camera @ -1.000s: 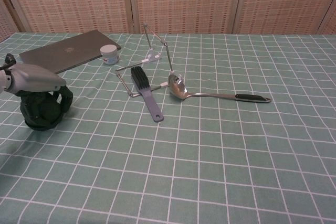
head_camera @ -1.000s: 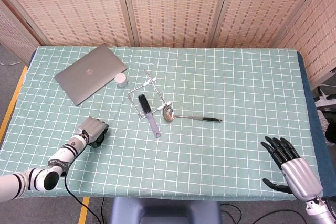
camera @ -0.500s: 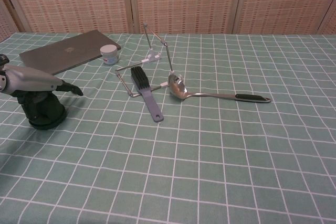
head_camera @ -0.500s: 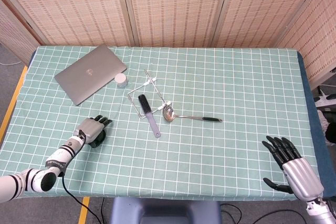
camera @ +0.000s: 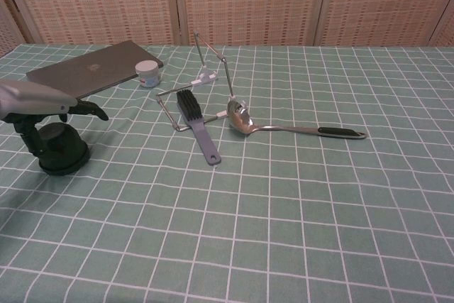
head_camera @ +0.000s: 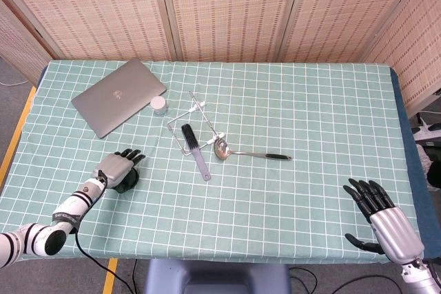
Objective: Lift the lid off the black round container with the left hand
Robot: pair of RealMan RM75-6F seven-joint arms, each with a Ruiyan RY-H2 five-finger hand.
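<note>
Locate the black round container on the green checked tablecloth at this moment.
The black round container sits near the table's front-left edge in both views, directly under the left hand, in front of the grey closed laptop.

The container [camera: 62,154] sat near the bench's [head_camera: 310,101] left front under the left hand [head_camera: 114,166]. Behind it lay a laptop [head_camera: 118,97], a small jar [head_camera: 159,106] just right of it, then the brush [head_camera: 193,149] and ladle [head_camera: 248,151] mid-bench.
</note>
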